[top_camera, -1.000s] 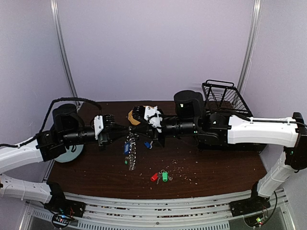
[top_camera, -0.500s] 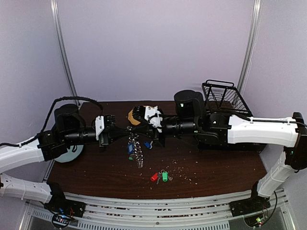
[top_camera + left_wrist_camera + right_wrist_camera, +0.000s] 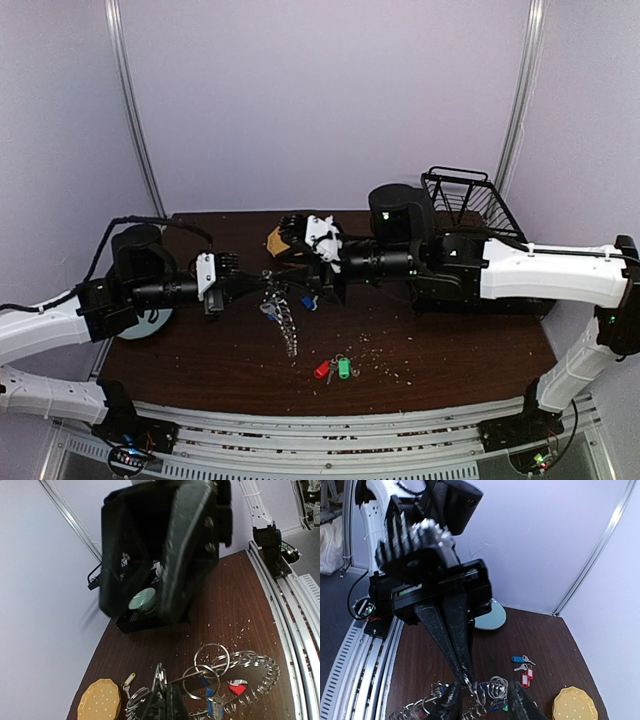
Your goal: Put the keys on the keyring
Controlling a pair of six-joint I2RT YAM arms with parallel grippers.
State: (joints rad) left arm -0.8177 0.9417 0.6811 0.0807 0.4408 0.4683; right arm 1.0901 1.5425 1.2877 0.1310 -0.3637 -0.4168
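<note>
The keyring [image 3: 279, 306], a silver wire ring fringed with small keys, hangs between the two grippers above the table. My left gripper [image 3: 252, 284] is shut on its wire; the left wrist view shows the shut fingertips [image 3: 167, 705] pinching it, with rings and blue and red tags [image 3: 235, 672] to the right. My right gripper [image 3: 322, 288] is open, and its two fingers [image 3: 451, 700] straddle the ring cluster [image 3: 492, 690]. Red and green tagged keys [image 3: 333, 368] lie on the table near the front. Blue and red tagged keys [image 3: 524, 667] lie near the plate. A yellow-tagged key [image 3: 128, 680] lies beside the plate.
A yellow-orange dotted plate [image 3: 277, 242] sits at the back centre. A black wire basket [image 3: 463, 200] holding a teal cup [image 3: 142, 600] stands at the back right. A pale blue dish [image 3: 145, 322] lies under the left arm. Small crumbs [image 3: 385, 355] are scattered front right.
My left gripper has lowered slightly with the ring. The hanging keys have swung and stretched down to the right. The right arm has shifted slightly right.
</note>
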